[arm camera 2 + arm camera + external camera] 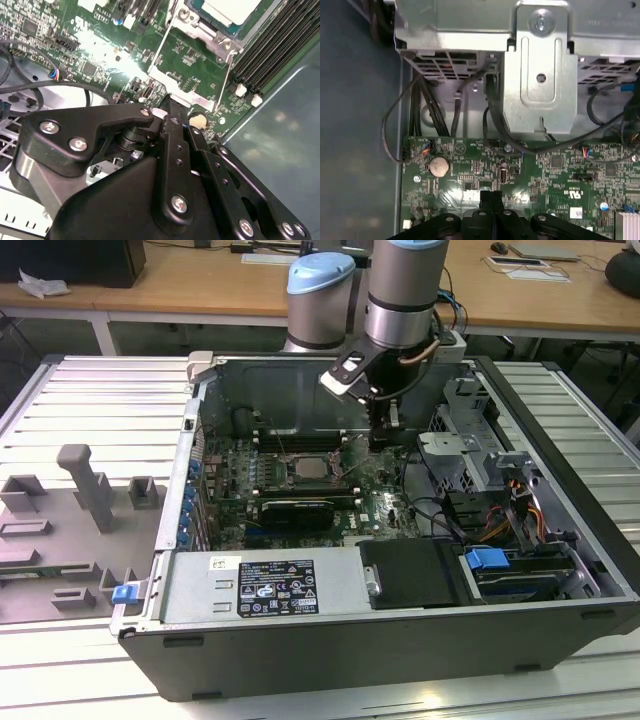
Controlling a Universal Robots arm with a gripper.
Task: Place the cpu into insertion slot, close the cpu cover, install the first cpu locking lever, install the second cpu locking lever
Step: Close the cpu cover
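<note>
grey tubular arm [405, 300] with pale blue joint caps [320, 275]; matte black gripper [169, 102] of jointed links fastened by silver screws [179, 204]; thin cable [420, 352] at the wrist.

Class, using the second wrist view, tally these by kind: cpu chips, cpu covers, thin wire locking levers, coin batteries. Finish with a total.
cpu: 1
cpu cover: 1
locking levers: 2
coin battery: 1
Total: 5
</note>
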